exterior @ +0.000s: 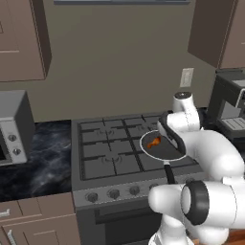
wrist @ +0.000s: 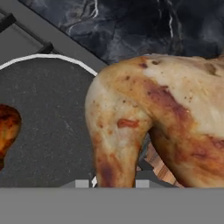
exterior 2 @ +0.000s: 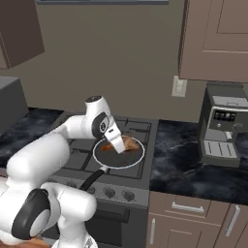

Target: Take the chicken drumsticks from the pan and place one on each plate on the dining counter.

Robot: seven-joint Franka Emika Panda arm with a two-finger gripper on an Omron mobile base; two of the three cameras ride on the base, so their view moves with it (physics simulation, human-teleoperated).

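Observation:
The pan (exterior 2: 119,156) sits on the front right burner of the stove, its black handle (exterior 2: 92,180) pointing toward me. My gripper (exterior 2: 117,144) reaches down into it. In the hand view one chicken drumstick (wrist: 144,113) looms large right at my fingertips (wrist: 81,183), its narrow end between them, so the gripper (wrist: 112,183) is shut on it. The same drumstick (exterior 2: 130,143) lies by the pan's far right side. The other drumstick (wrist: 6,127) rests on the pan's dark floor (wrist: 48,109) to the left, also seen as an orange piece (exterior: 154,142). The plates and the dining counter are out of view.
The grey gas stove (exterior: 115,153) has raised grates and knobs (exterior 2: 118,194) along its front. Black marble worktop (exterior 2: 189,164) flanks it. A coffee machine (exterior 2: 224,123) stands at the right, a microwave (exterior: 12,127) at the left, and wall cabinets (exterior 2: 218,38) hang above.

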